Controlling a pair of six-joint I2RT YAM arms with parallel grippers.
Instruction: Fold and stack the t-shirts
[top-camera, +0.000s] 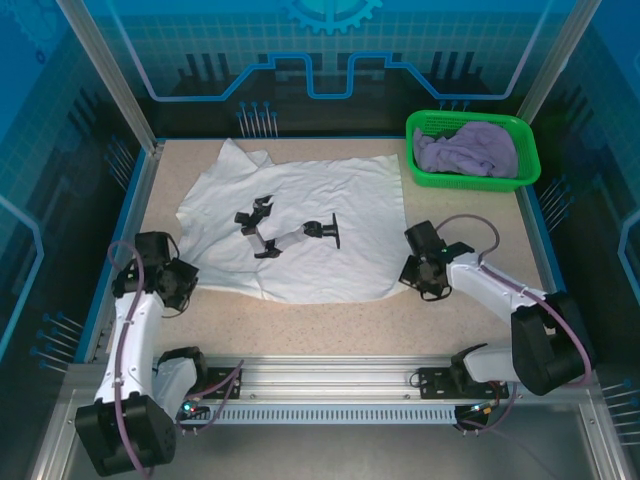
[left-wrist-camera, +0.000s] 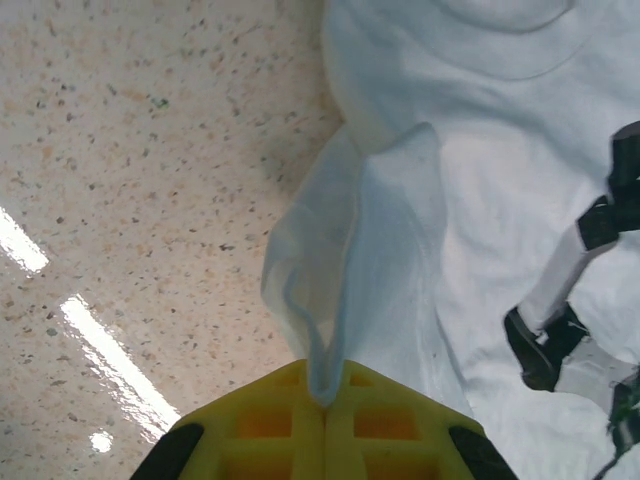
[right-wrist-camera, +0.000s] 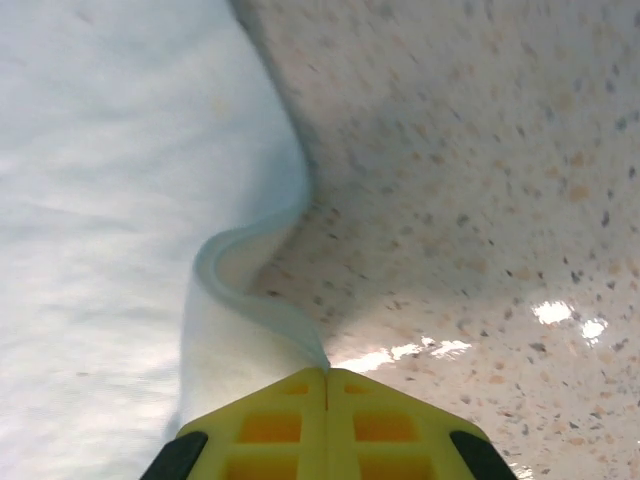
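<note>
White t-shirt: you see the white t-shirt (top-camera: 310, 205) spread mostly flat on the table (top-camera: 300, 325), covering the middle of it and reaching out toward 11 o'clock, where a crumpled part sticks out.
Print: a black print (top-camera: 285, 232) shaped like a robot arm sits near the middle of the shirt, facing up.
Left gripper: your left gripper (top-camera: 188, 276) is at about 8 o'clock from the table's centre, right at the shirt's near-left edge.
Left claw: in the left wrist view the yellow fingers (left-wrist-camera: 270, 425) are pressed together with a ridge of white cloth pinched between them. The cloth rises out of the pinch as a loose fold, and part of the print shows at 3 o'clock in that view.
Right gripper: your right gripper (top-camera: 410, 274) is at about 4 o'clock, at the shirt's near-right edge.
Right claw: in the right wrist view the yellow fingers (right-wrist-camera: 385, 425) are closed on the shirt's edge. The hem curls up from the pinch in a soft S-bend, with bare speckled tabletop toward 2 o'clock.
Lavender t-shirt: the lavender t-shirt (top-camera: 468, 150) lies bunched up inside the green basket (top-camera: 472, 182), unfolded.
Basket: it stands in the far-right corner, at about 1 o'clock, just beside the white shirt's far-right corner; you cannot tell whether they touch.
</note>
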